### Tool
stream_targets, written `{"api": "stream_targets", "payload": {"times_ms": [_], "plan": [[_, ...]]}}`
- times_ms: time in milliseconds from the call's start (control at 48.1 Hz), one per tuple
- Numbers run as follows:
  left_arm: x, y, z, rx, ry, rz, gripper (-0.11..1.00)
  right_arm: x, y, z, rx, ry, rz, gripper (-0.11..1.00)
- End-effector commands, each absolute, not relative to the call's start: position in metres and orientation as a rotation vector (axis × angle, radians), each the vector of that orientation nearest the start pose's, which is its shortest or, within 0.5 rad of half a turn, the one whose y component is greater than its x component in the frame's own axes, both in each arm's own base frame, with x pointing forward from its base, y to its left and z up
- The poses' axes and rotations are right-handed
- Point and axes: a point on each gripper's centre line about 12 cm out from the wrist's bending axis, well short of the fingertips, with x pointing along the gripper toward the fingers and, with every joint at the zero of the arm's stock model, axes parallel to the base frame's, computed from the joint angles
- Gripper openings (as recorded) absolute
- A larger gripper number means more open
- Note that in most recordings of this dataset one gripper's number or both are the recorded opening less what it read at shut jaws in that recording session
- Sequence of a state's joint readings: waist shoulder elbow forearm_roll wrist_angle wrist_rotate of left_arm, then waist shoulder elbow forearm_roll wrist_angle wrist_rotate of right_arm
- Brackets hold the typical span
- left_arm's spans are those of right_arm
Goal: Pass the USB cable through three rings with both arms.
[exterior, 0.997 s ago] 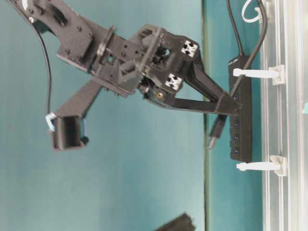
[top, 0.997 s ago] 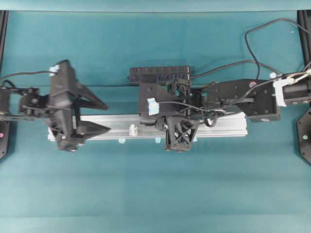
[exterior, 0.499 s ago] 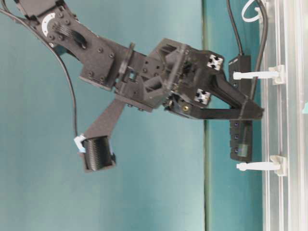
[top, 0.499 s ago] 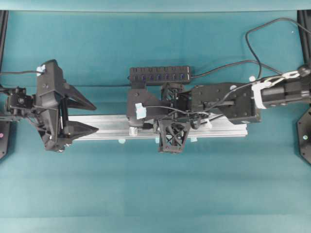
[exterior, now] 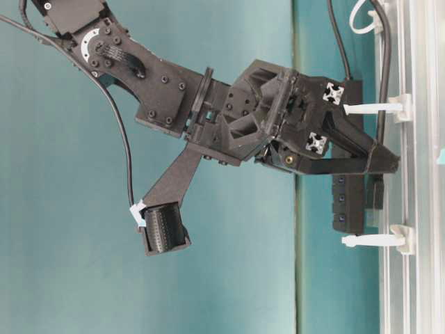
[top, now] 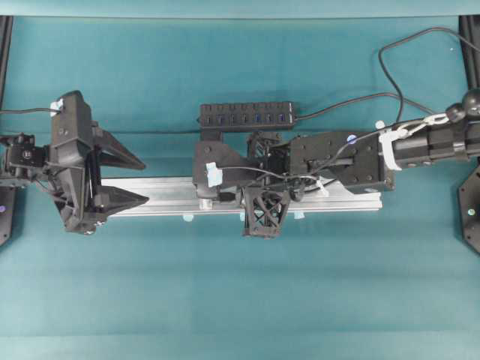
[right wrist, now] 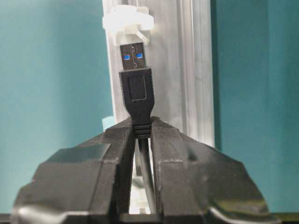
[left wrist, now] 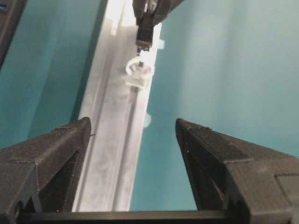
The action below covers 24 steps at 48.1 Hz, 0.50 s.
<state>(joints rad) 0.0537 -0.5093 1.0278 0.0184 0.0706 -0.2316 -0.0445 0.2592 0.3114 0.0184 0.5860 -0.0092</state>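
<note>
The right tool [right wrist: 140, 135] is pinching the USB cable [right wrist: 136, 100] just behind its plug, jaws pressed against the strain relief. The plug projects forward from the jaw tips, its metal shell with blue insert pointing at a translucent white ring [right wrist: 126, 22] directly ahead; the shell tip is just short of that ring. The ring stands on the silver aluminium rail [right wrist: 180, 70], which runs beneath the right tool. The left tool [left wrist: 133, 135] is spread wide and holds nothing; the rail passes between and below its fingers [left wrist: 56, 149], with the ring well ahead. A black multi-port hub [top: 246, 115] lies on the desk [top: 240, 285] beside the rail.
</note>
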Motion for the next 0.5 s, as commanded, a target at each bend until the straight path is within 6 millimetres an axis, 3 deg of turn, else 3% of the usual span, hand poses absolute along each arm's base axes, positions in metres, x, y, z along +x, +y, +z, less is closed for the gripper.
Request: {"api": "stream_targets", "payload": {"times_ms": [0,478], "plan": [[0.2666,0.0153,0.2102,-0.222,0.558,0.116,0.79,0.439,-0.0169,0.1389,0.033,1.125,-0.03,-0.06],[0.2665,0.0157,0.2102,-0.224,0.558,0.118,0.79,0.4482,-0.0166,0.1356,0.035,1.084,-0.03,-0.06]]}}
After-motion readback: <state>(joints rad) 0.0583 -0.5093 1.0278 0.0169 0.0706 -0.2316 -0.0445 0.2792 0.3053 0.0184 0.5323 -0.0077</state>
